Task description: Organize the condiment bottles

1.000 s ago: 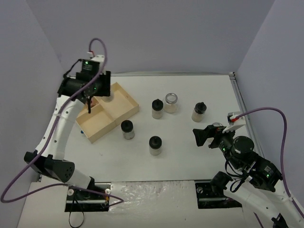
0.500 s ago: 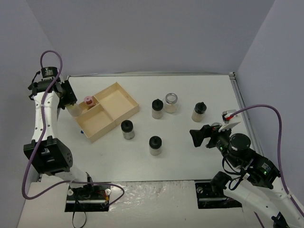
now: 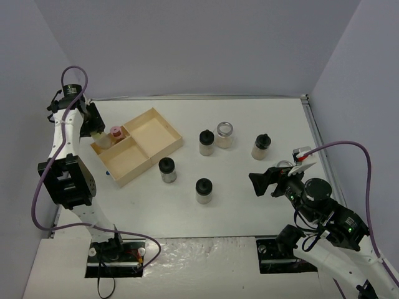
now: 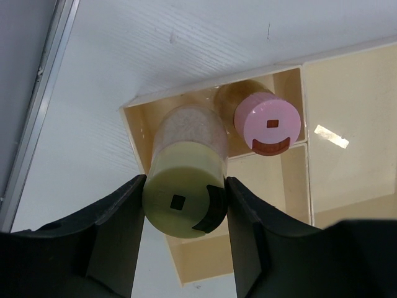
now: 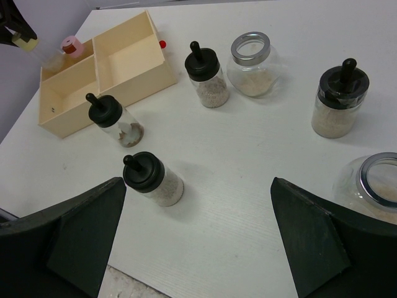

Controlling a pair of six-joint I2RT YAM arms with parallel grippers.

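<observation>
Item: condiment bottles, eight, small clear jars with pale contents, on a white worktop [image 3: 249,112] beside a pale wooden divided tray [image 3: 153,132]. Location: the pink-capped jar [image 4: 267,122] stands in the tray's small corner compartment. The yellow-green-capped jar [image 4: 186,167] is clamped cap-end between the fingers of the left gripper [image 4: 184,189], its body reaching down into that same compartment, just beside the pink one. Whether its base rests on the tray floor cannot be told. Four black-capped jars [image 3: 206,142] [image 3: 262,146] [image 3: 166,169] [image 3: 204,190] and two silver-rimmed jars [image 3: 224,134] [image 5: 372,183] stand loose on the worktop, outside the tray. The right gripper [image 5: 197,205] hangs with jaws spread wide and nothing between them, the nearer silver-rimmed jar close by its right finger. Hazards, as judged: the compartment is a tight fit for two jars, so a descent off line could set the held jar's base on the tray wall or shove the pink-capped jar over. Letting go before the base is seated could drop it askew. A sideways withdrawal could catch a finger on the pink cap. Markings: no brand, label or legible writing on any jar or on the tray. The coloured caps show only a small dark square and a curved slot.
</observation>
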